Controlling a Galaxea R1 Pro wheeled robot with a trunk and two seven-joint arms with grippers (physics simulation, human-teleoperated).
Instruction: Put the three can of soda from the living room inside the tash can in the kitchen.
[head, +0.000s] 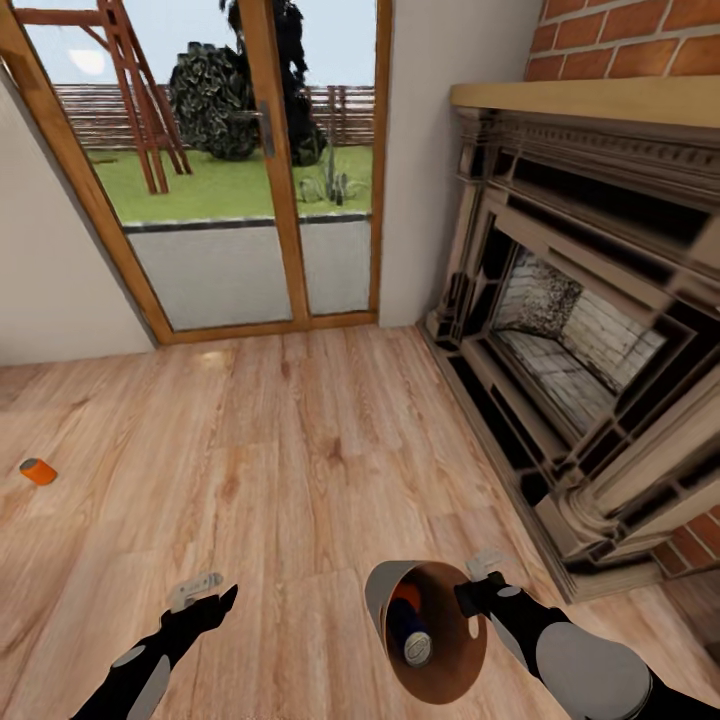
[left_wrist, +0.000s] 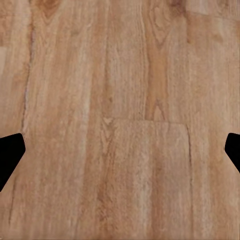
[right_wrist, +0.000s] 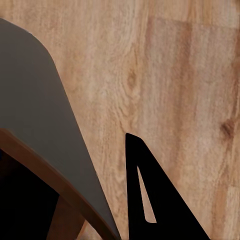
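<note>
Closest to me, low in the head view, my right gripper (head: 478, 592) clasped the rim of the trash can (head: 378, 598), which was tipped with its orange-brown mouth turned up toward the camera. Inside it I could see a dark blue soda can (head: 412, 634) with its silvery top showing, and an orange one (head: 405, 596) just behind it. In the right wrist view the bin's grey wall (right_wrist: 30, 100) ran close beside one dark finger (right_wrist: 160, 200). My left gripper (head: 205, 592) hung over bare wood floor (head: 300, 450) with nothing between its fingers, which stood wide apart in the left wrist view (left_wrist: 10, 155). Farther off to my left, another orange soda can (head: 38, 471) stood upright on the floor, well apart from both arms. Beyond stood the brick fireplace (head: 580, 330) on my right and the wood-framed glass doors (head: 250, 170) ahead, with grass outside.
</note>
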